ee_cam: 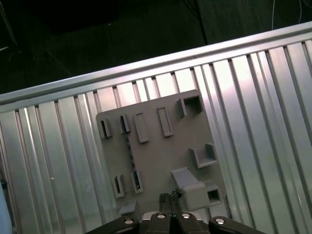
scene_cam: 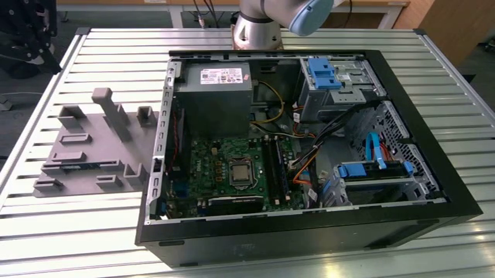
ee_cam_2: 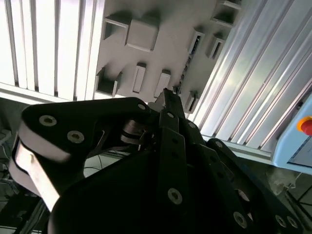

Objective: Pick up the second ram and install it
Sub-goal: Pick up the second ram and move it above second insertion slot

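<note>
The second ram (scene_cam: pixel 73 166) stands on edge in a slot of the grey holder tray (scene_cam: pixel 93 139), which lies on the slatted table at the exterior view's left of the open computer case (scene_cam: pixel 309 220). In the first wrist view the ram (ee_cam: pixel 130 155) is a thin dark line across the tray (ee_cam: pixel 161 151). My gripper (ee_cam: pixel 169 197) hangs high above the tray, well apart from the ram. Its black fingers (ee_cam_2: pixel 168 114) meet at the tips with nothing between them. The green motherboard (scene_cam: pixel 224 168) with its long black slots (scene_cam: pixel 275 165) lies inside the case.
Inside the case are a grey power-supply box (scene_cam: pixel 213 95), blue drive brackets (scene_cam: pixel 321 72), a lower drive bay (scene_cam: pixel 371 171) and loose cables (scene_cam: pixel 305 165). The arm's base (scene_cam: pixel 259 26) stands behind the case. The tray's upright posts (scene_cam: pixel 116 116) rise beside the ram's slot.
</note>
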`<action>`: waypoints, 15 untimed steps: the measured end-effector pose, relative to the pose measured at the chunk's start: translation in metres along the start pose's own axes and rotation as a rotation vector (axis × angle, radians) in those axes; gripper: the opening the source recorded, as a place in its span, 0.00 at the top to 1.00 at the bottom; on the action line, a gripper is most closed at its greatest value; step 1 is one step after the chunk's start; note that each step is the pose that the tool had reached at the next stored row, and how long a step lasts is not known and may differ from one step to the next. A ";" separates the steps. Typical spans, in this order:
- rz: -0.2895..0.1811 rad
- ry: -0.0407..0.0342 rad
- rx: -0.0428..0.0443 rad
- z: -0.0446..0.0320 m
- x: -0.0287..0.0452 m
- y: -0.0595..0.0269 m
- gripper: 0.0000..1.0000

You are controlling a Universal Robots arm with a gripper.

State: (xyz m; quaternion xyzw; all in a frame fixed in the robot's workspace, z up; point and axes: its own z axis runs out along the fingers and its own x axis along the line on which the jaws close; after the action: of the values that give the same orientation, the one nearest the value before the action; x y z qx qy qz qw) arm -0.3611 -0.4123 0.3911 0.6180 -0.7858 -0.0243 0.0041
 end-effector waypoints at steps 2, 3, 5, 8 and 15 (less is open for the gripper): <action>-0.030 0.0013 -0.0008 0.0001 0.0000 0.0000 0.89; -0.038 0.0017 -0.0008 0.0001 0.0004 0.0003 0.89; -0.042 0.0013 0.0014 0.0004 0.0019 0.0020 0.89; -0.045 -0.0002 0.0054 0.0005 0.0032 0.0040 0.89; -0.046 -0.0004 0.0056 0.0005 0.0033 0.0041 0.89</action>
State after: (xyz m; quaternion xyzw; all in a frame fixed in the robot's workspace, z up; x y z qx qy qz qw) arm -0.3658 -0.4145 0.3906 0.6358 -0.7715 -0.0223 0.0017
